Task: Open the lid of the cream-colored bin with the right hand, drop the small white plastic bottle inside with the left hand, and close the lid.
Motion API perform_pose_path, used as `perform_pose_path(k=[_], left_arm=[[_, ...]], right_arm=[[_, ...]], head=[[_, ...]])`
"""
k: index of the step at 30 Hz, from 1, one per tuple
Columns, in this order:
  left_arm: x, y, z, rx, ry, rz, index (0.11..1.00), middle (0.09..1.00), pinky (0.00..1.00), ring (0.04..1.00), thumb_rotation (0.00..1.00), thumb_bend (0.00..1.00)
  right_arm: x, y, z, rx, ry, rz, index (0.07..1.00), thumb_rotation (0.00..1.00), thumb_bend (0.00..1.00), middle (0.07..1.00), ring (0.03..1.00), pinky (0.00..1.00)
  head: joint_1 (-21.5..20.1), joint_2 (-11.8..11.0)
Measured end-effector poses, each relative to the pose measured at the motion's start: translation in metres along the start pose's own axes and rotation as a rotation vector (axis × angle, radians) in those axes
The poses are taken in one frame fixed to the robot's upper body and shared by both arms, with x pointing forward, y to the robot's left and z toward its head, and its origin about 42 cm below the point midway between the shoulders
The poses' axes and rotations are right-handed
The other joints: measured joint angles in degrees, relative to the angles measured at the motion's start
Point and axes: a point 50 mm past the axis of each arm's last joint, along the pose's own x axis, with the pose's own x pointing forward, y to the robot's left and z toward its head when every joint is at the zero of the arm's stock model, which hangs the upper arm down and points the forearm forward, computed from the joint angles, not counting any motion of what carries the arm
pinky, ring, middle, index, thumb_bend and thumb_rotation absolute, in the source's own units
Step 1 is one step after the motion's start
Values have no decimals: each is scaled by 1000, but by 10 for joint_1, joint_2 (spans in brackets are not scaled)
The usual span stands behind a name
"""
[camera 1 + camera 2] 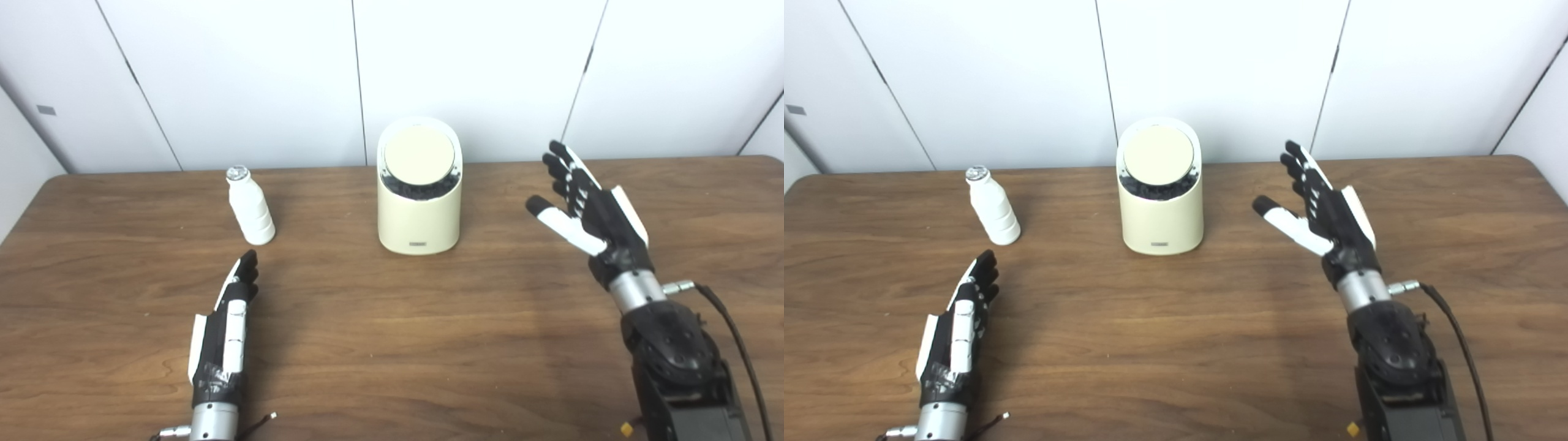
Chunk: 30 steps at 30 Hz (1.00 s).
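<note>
The cream-colored bin point(419, 217) stands upright at the middle back of the wooden table point(392, 343), its round tilted lid point(419, 155) down with a dark gap below it. A small white plastic bottle point(250, 207) with a silver cap stands upright to the bin's left. My left hand point(225, 331) is raised above the table, fingers straight and pointing toward the bottle, a short gap short of it, holding nothing. My right hand point(587, 205) is raised to the right of the bin, fingers spread, thumb pointing at the bin, empty and apart from it.
White wall panels point(490, 73) rise just behind the table's far edge. A black cable point(732, 343) trails from my right forearm. Bare wood lies between the two hands and in front of the bin.
</note>
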Motion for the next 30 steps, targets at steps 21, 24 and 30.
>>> perform_pose_path(k=[21, 24, 30], left_arm=[[4, -10, 0, -34, -19, -3, 949, 960, 973, 965, 973, 516], [4, -11, 0, -39, -19, 1, 940, 954, 964, 961, 967, 521], [4, -14, 0, -49, -18, 22, 937, 955, 965, 961, 968, 521]], right_arm=[[88, 30, 60, -235, -92, 98, 945, 434, 846, 931, 922, 844], [96, 37, 62, -270, -92, 119, 943, 433, 854, 932, 917, 839], [111, 47, 53, -323, -59, 157, 949, 438, 858, 931, 915, 835]], head=[[2, -4], [3, -4], [4, -3]])
